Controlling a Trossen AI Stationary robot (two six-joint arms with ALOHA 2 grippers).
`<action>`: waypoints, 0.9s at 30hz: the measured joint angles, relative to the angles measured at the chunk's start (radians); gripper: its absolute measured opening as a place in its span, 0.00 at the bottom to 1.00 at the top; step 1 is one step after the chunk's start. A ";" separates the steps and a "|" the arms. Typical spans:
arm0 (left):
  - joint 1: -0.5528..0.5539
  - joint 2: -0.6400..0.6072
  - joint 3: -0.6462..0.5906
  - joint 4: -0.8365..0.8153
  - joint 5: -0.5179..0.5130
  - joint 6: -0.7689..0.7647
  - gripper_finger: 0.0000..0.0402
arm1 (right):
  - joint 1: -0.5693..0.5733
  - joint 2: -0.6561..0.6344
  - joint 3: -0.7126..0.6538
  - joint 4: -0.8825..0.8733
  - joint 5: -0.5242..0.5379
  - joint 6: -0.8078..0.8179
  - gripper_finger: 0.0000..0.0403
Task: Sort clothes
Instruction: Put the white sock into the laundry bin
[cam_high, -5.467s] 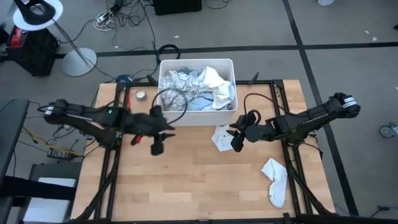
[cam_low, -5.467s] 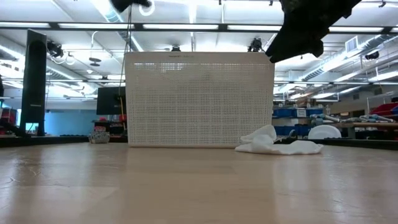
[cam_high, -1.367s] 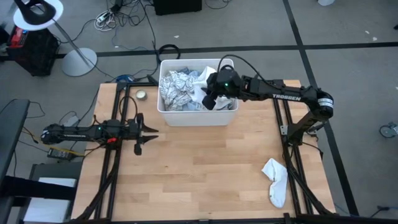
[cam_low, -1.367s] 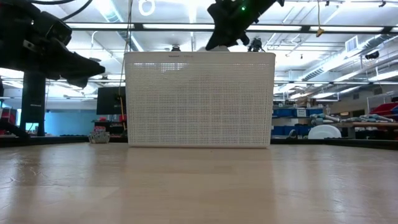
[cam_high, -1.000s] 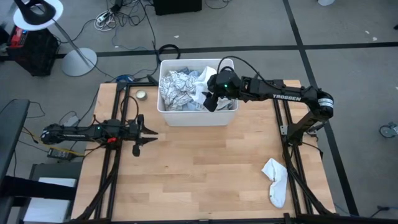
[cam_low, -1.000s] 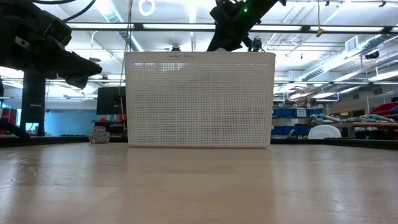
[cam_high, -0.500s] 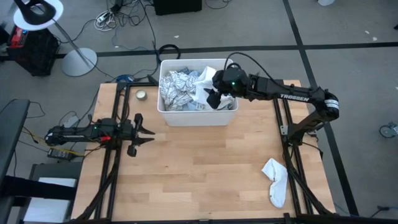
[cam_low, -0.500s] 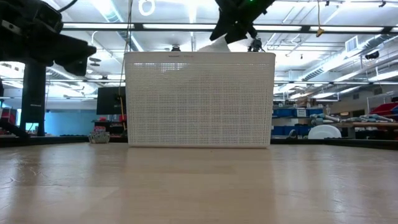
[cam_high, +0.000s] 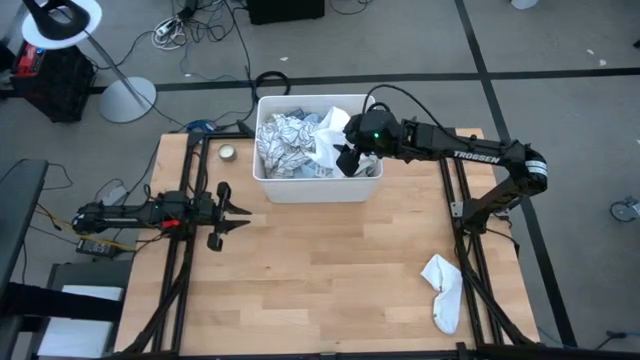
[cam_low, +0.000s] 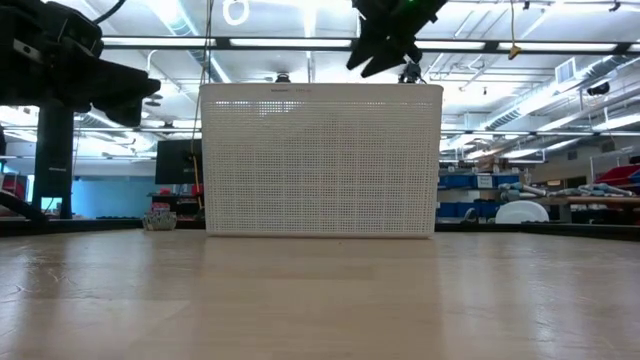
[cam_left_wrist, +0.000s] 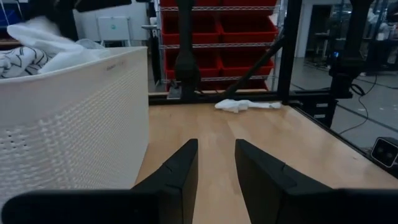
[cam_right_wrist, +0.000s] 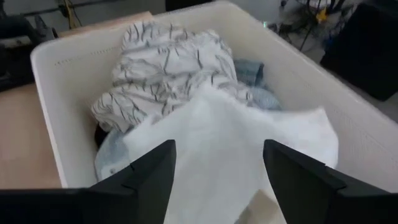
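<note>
The clothes fill a white tub (cam_high: 268, 185) at the table's far edge: a white-grey patterned top (cam_right_wrist: 161, 68), a light-blue piece (cam_right_wrist: 255, 81) and a plain white garment (cam_right_wrist: 230, 137) on top. My right gripper (cam_right_wrist: 219, 149) hangs open above the tub's right half (cam_high: 347, 160), its fingers on either side of the white garment and higher than it. In the low view it (cam_low: 375, 55) stands clear above the rim with nothing under it. A white sock (cam_high: 442, 290) lies on the table near the right edge. My left gripper (cam_high: 232, 212) waits level at the left, open and empty (cam_left_wrist: 214, 149).
A small round tin (cam_high: 227, 152) sits left of the tub. The bare wooden top (cam_high: 320, 270) stretches between the tub, the sock and the left arm. Dark frame rails (cam_high: 455, 200) run along both sides of the table.
My right gripper has risen a little over the tub and drifted toward the table's right edge. The white cloth that hung under it above the rim half a second ago has dropped into the tub and no longer shows in the low view.
</note>
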 joint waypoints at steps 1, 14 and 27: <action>0.000 0.000 0.000 0.000 -0.001 0.001 0.28 | -0.001 0.000 0.000 -0.014 0.000 0.009 0.60; 0.000 0.000 0.000 0.000 -0.002 0.008 0.28 | 0.026 -0.103 0.000 -0.301 0.023 0.148 0.65; 0.000 0.000 0.000 -0.002 -0.009 0.016 0.28 | 0.386 -0.216 0.000 -0.651 0.348 0.508 0.58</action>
